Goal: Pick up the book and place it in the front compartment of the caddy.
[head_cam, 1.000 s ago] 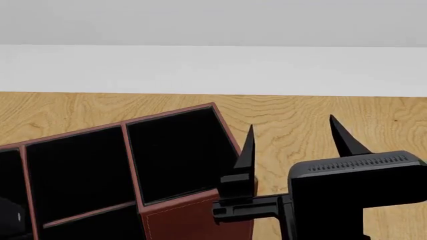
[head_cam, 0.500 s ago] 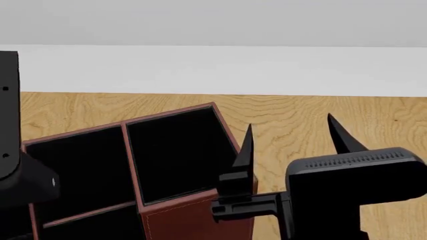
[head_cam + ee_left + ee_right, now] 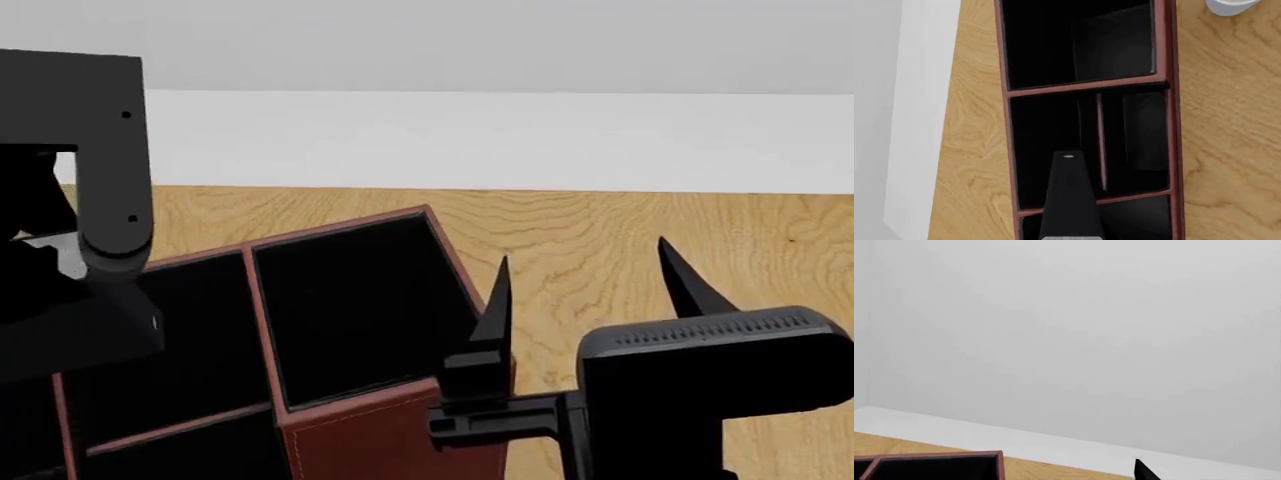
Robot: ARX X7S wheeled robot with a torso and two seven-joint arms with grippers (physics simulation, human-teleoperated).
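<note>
The dark red caddy (image 3: 387,440) with black-lined cells lies at the lower left of the head view. The left wrist view looks straight down into the caddy (image 3: 1173,125). The black book (image 3: 1067,200), pale page edge nearest the camera, hangs in line with my left gripper. It is above the divider between the middle and end sections. The left fingers are hidden against the black. A thin red divider splits off a narrow cell, which seems to be the front compartment (image 3: 1141,135). My right gripper (image 3: 587,285) is open and empty beside the caddy's right end.
A white mug (image 3: 1231,5) stands off the caddy's side, at the edge of the left wrist view. My left arm's big black link (image 3: 107,160) covers the caddy's left end in the head view. Bare wooden table (image 3: 627,225) runs to a white wall behind.
My left arm has risen into the head view from the lower left and moved right over the caddy's left cells. The right gripper has hardly moved and stays open.
</note>
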